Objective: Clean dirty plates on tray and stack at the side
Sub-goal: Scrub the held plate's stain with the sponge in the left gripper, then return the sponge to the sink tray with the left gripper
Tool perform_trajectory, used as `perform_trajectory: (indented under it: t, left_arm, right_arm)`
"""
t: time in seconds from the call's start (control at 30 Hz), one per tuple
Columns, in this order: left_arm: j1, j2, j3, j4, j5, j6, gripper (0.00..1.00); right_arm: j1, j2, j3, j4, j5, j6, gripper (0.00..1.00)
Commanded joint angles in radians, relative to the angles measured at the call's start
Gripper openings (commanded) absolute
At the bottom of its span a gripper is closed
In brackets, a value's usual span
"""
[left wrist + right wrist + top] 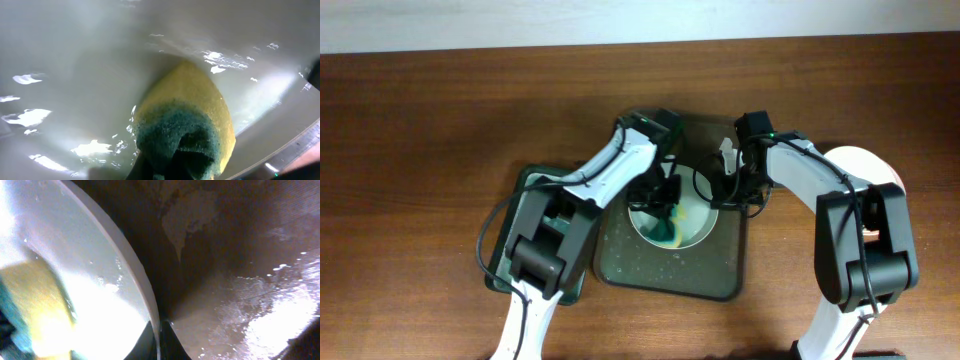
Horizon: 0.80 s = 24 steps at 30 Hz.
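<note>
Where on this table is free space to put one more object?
Free: the bare table left of the basin, and the strip behind the tray. Crowded: the tray's middle, where the left gripper with the sponge and the right gripper meet at the dirty plate, and the right side, taken by the right arm and a white plate.

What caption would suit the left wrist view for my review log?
Left wrist view: yellow-and-green sponge pressed against the wet white plate, water glinting around it.
</note>
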<state>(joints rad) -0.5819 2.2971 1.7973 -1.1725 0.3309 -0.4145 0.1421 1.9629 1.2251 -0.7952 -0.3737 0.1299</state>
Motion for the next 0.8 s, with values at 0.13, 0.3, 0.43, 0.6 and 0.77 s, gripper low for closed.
perform_trajectory:
  t: [0.13,0.3,0.43,0.6,0.77]
  left_arm:
    - [0.133,-0.003,0.052,-0.015,-0.261,-0.008,0.00]
    - [0.133,-0.047,0.154,-0.089,-0.260,-0.033,0.00]
    - [0.137,-0.123,0.237,-0.188,-0.262,0.003,0.00]
    - [0.202,-0.262,0.251,-0.334,-0.480,0.008,0.00]
    - [0.305,-0.282,0.229,-0.430,-0.590,0.009,0.00]
  right_arm:
    - [-0.007,0.025,-0.003,-0.001,0.071,0.006,0.04]
    - [-0.007,0.025,-0.003,-0.005,0.071,0.006,0.04]
    - [-0.007,0.025,-0.003,-0.008,0.071,0.006,0.04]
    - [-0.007,0.025,-0.003,-0.012,0.071,0.006,0.04]
    - [-0.007,0.025,-0.003,-0.012,0.071,0.006,0.04]
